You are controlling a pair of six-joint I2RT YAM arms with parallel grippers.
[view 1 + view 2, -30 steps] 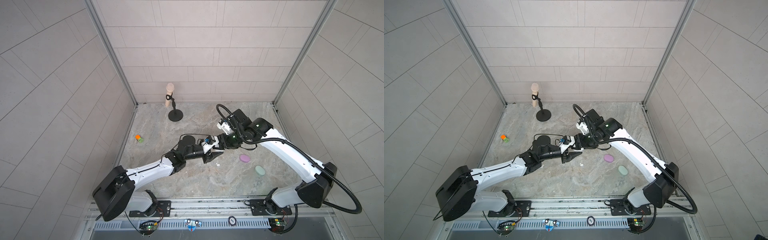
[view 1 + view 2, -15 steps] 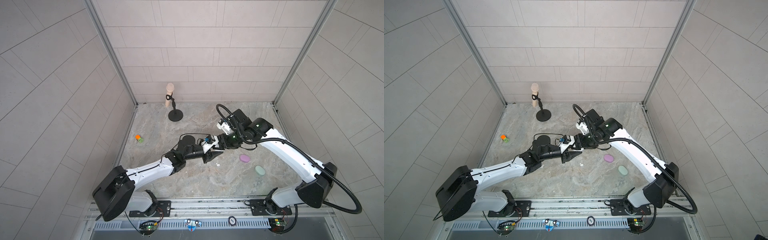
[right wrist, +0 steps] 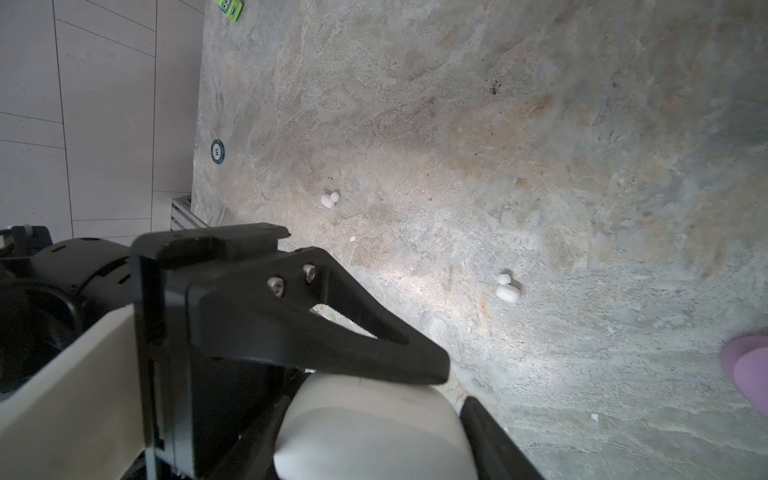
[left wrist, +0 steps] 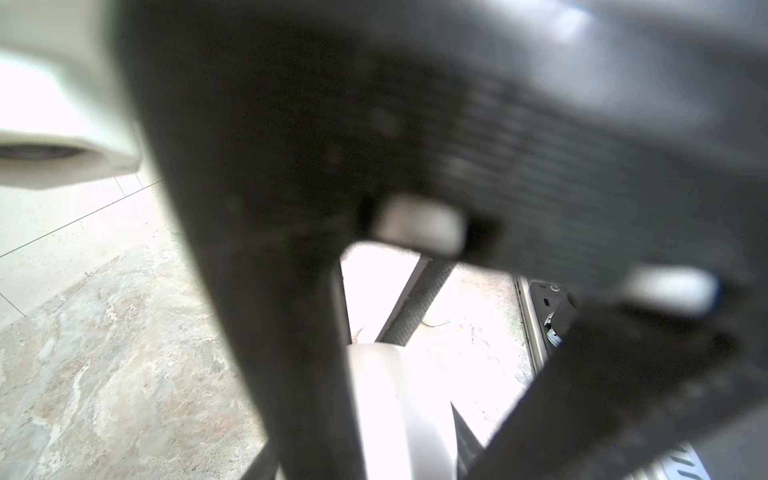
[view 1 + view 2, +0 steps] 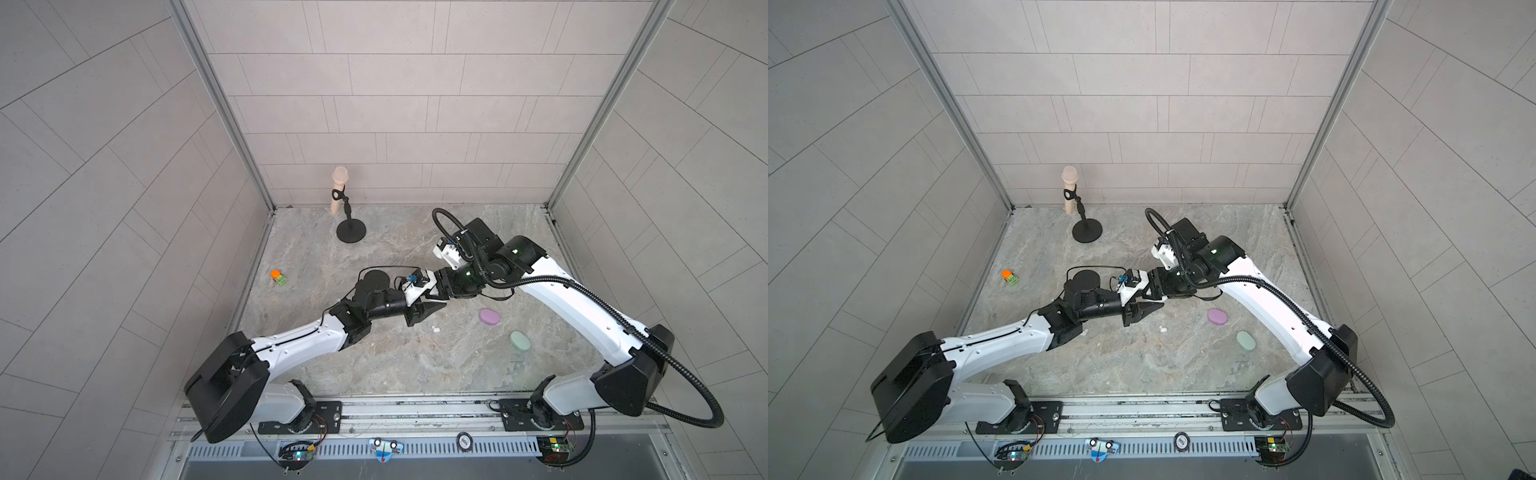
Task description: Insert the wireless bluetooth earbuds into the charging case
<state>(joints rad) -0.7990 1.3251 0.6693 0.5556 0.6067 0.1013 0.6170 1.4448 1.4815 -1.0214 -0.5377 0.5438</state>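
- We see the right gripper (image 3: 374, 419) clamped on the white charging case (image 3: 370, 432), one black finger down each side of it; the case is held above the table (image 5: 374, 365), near its middle.
- The left gripper (image 3: 434, 368) has its jaws apart; its tip is at the white charging case; whether anything is held between the jaws, we cannot tell.
- In both top views the two grippers meet tip to tip, the left gripper (image 5: 439, 306) reaching in from the left and the right gripper (image 5: 1148, 293) from the right.
- The left wrist view is blurred and mostly filled with black gripper parts; we make out only a pale rounded shape low in the middle of it.
- The first white earbud (image 3: 507, 289) lies loose on the table; in a top view it sits (image 5: 435, 328) just in front of the meeting grippers, between them and the front rail.
- The second white earbud (image 3: 330, 200) also lies on the table, well apart from the first.
- The lilac case (image 5: 489, 317) rests on the table to the right of the first white earbud; the mint case (image 5: 520, 341) lies near it, further right and nearer the front; both look closed.
- At the back stands a microphone (image 5: 340, 183) on a black stand (image 5: 351, 232); a small orange-and-green block (image 5: 277, 277) sits by the left wall.
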